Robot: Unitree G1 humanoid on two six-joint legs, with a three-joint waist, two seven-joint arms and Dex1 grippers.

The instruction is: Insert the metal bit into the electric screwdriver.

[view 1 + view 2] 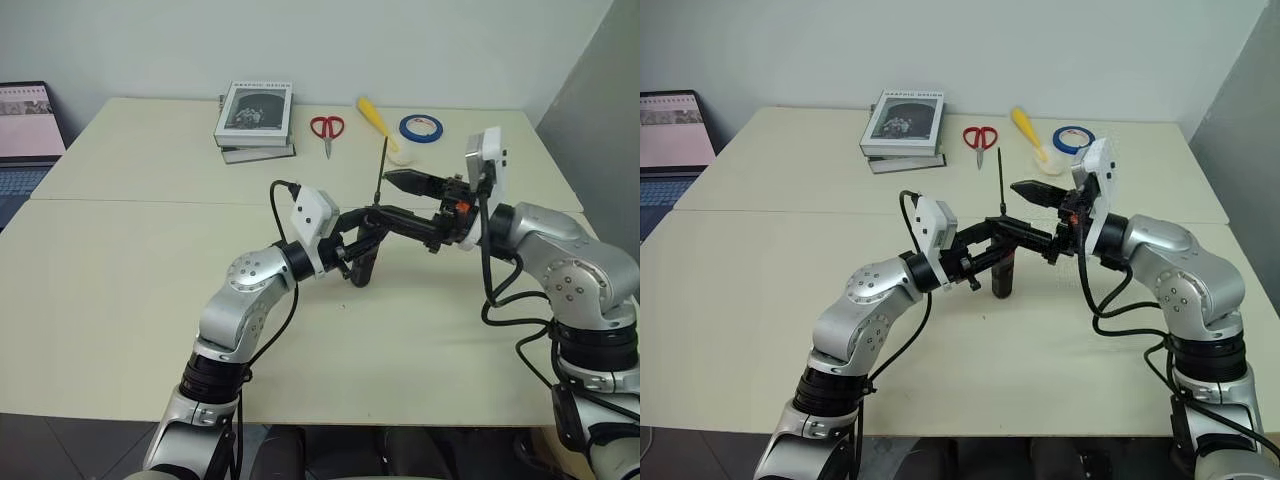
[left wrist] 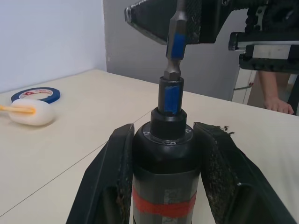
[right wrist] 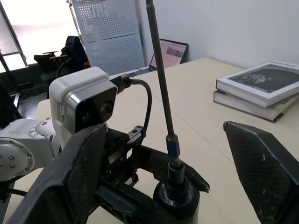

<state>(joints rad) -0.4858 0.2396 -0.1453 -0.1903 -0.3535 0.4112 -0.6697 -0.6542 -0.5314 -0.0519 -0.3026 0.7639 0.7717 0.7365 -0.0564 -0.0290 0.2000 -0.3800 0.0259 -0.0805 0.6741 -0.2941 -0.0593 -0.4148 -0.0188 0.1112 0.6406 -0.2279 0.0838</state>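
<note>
Keep left claw [image 1: 992, 243] clamped on the electric screwdriver [image 1: 1003, 262], upright above the counter [image 1: 760, 260] mid-scene. Confirm the metal bit [image 1: 1000, 182] stands vertical in the screwdriver's tip, apparently seated. Hold right claw [image 1: 1040, 212] with fingers spread apart on either side of the bit, gripping nothing. Close them on the shaft without knocking it askew.
</note>
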